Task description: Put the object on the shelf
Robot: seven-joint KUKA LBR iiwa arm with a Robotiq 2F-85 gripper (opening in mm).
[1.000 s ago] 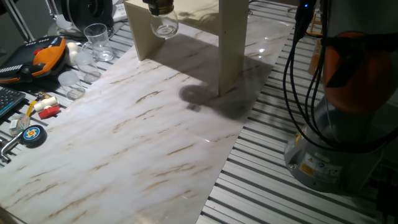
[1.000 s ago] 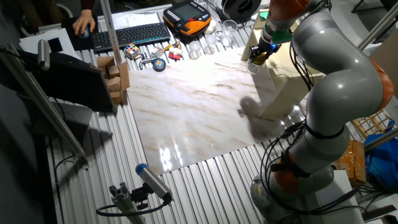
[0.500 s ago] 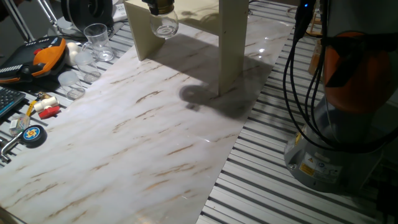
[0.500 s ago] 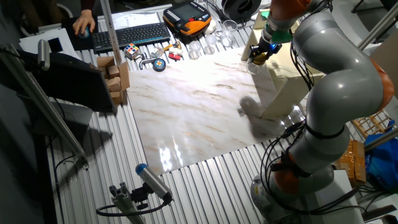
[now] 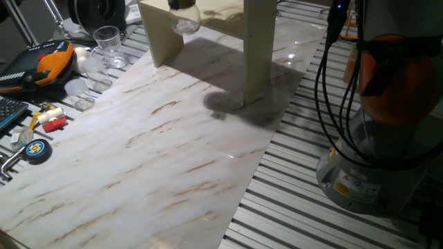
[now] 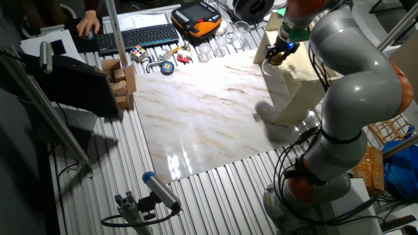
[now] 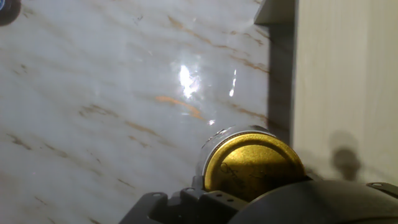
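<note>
Marble-look tabletop, pale w/ brown veining, is lying over a ribbed metal bench and taking up a large part of one fixed view; glare is showing on it in hand view.

Grey-silver arm w/ orange joint bands is standing at the tabletop's edge, arching over & reaching down toward the shelf; black cables are hanging beside its base.

Cream-beige shelf of flat boards is standing at the far end of the tabletop, upright panel legs resting on the marble, shadow lying at the leg foot. In hand view its flat top is filling the right side.

Orange-black pendant is lying at the left edge, beside a keyboard.

Lidless drinking glass is standing upright near the pendant, well apart from the shelf.

Jar, clear glass w/ gold lid, is hanging in the air at the shelf's top front edge, not touching the tabletop. In hand view the lid is sitting just beside the shelf's edge, partly overlapping it.

Gripper: fingers are clenching the jar at lid level; fingertips themselves are hidden in hand view.

Small round blue-yellow item and a red-white piece are lying at the left edge, too small to ID.
</note>
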